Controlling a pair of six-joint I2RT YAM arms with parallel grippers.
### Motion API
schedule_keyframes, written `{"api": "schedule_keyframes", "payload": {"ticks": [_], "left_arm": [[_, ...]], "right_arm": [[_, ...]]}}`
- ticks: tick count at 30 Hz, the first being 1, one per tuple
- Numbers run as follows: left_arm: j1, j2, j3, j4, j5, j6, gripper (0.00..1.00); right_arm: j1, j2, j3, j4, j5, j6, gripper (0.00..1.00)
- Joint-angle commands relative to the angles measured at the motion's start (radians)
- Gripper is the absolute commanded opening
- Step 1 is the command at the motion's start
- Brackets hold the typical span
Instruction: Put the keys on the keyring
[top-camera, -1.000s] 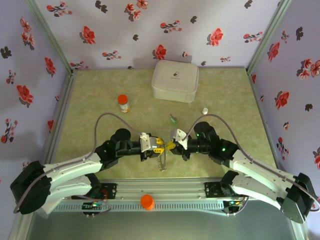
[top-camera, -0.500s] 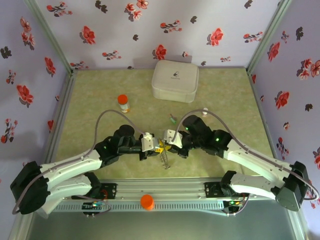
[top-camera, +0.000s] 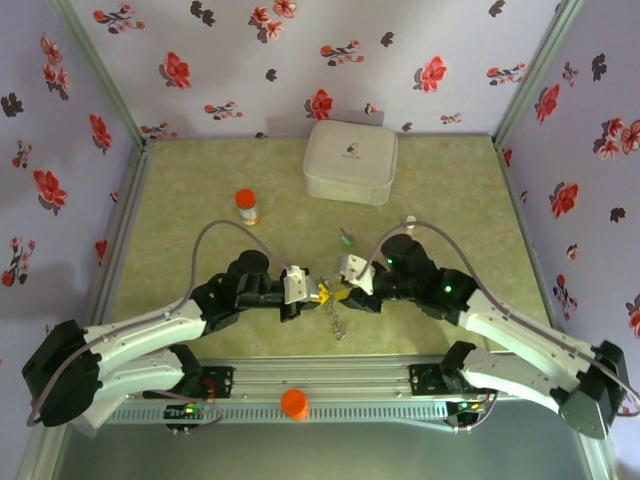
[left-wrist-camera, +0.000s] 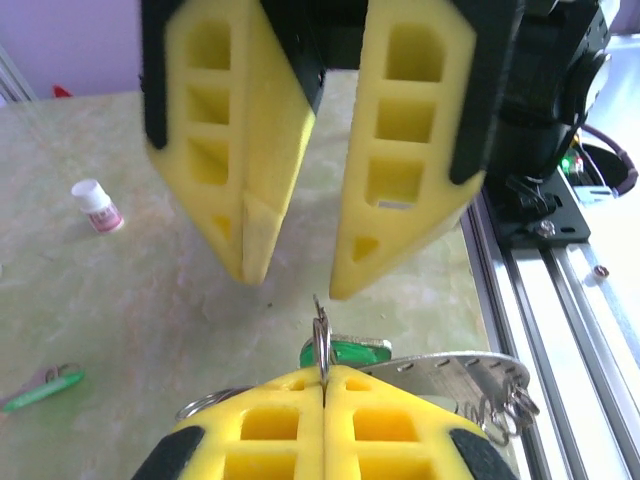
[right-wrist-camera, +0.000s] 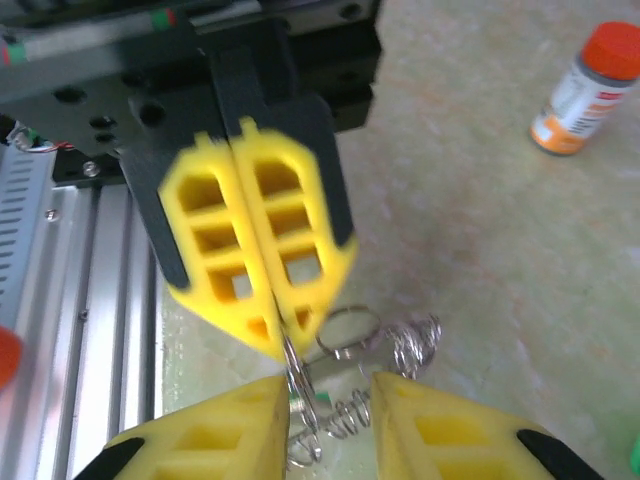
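My left gripper (top-camera: 318, 292) (left-wrist-camera: 325, 375) is shut on the keyring (left-wrist-camera: 322, 340), a thin metal ring seen edge-on between its yellow fingertips. A limp coiled chain (top-camera: 336, 322) (right-wrist-camera: 415, 345) hangs from the ring. One of the keys, green-headed (left-wrist-camera: 350, 352), sits just behind the pinched ring; I cannot tell whether it is threaded on. The other green key (top-camera: 345, 240) (left-wrist-camera: 40, 390) lies on the table farther back. My right gripper (top-camera: 342, 291) (right-wrist-camera: 325, 400) faces the left one tip to tip, open, its fingers either side of the ring (right-wrist-camera: 297, 365) without gripping it.
An orange-capped bottle (top-camera: 246, 206) (right-wrist-camera: 585, 90) stands back left. A white zip case (top-camera: 350, 162) rests by the rear wall, a small white vial (top-camera: 410, 221) (left-wrist-camera: 97, 205) to the right. An orange knob (top-camera: 294, 403) sits on the aluminium rail (top-camera: 330, 380) along the near edge.
The left gripper has closed on the ring and the right gripper has opened off it. The hanging chain now dangles from the left gripper's side.
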Motion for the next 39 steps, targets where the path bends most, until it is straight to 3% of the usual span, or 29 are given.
{"api": "schedule_keyframes", "payload": {"ticks": [1, 9, 21, 27, 31, 35, 39], "left_arm": [[-0.006, -0.001, -0.058, 0.240, 0.010, -0.069, 0.00], [-0.006, 0.024, -0.071, 0.298, 0.011, -0.086, 0.00], [-0.006, 0.010, -0.078, 0.265, 0.003, -0.071, 0.00], [-0.006, 0.023, -0.071, 0.286, 0.014, -0.081, 0.00], [-0.005, 0.021, -0.069, 0.281, 0.020, -0.075, 0.00], [-0.006, 0.021, -0.078, 0.295, 0.017, -0.076, 0.00], [-0.005, 0.029, -0.090, 0.334, 0.016, -0.092, 0.00]], "right_arm": [[-0.020, -0.050, -0.084, 0.144, -0.032, 0.117, 0.28], [-0.019, -0.057, -0.109, 0.171, -0.030, 0.139, 0.25], [-0.022, -0.042, -0.102, 0.131, 0.013, 0.127, 0.00], [-0.028, 0.087, -0.075, 0.087, 0.030, 0.156, 0.00], [-0.028, 0.089, -0.080, 0.113, 0.012, 0.171, 0.00], [-0.030, -0.003, -0.117, 0.170, 0.009, 0.164, 0.29], [-0.028, -0.086, -0.170, 0.257, -0.032, 0.151, 0.36]]}}
